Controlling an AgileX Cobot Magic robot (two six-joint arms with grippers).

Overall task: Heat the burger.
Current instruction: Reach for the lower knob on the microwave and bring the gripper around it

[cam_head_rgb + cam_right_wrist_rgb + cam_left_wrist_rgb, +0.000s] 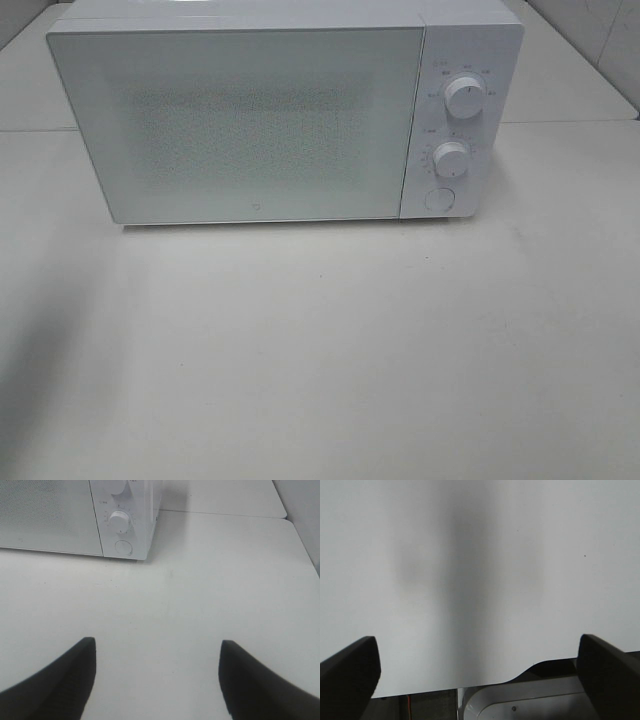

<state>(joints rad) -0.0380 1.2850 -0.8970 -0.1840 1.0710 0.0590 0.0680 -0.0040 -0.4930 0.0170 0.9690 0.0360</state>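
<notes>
Left gripper [477, 667]: fingers spread as wide as they go, with nothing between them. It hangs over the near edge of the table [320, 380].
Right gripper [157, 650]: jaws well apart and empty, over bare tabletop, looking towards the control end of the microwave [470, 40].
Arms: neither one shows in the high view, so both sit back at the near side.
Table: white and bare in front of the oven.
Burger: not in sight from any camera. It is not on the table or in either grip.
Door [240, 120]: shut flush. Its window is frosted and speckled, so I cannot tell whether anything is inside.
Controls: the round button [438, 199] is lowest, the lower knob [451, 159] just above it and the upper knob [464, 96] above that, all on the panel to the right of the door.
Step in hand: my guess is an idle moment on either side of loading. Nothing here says which.
Next move: if the bun is already inside, the right arm is the better placed. It needs to reach forward, narrow its jaws around a knob and twist squarely. If not, the door has to be opened first, probably by a straight push on the button.
</notes>
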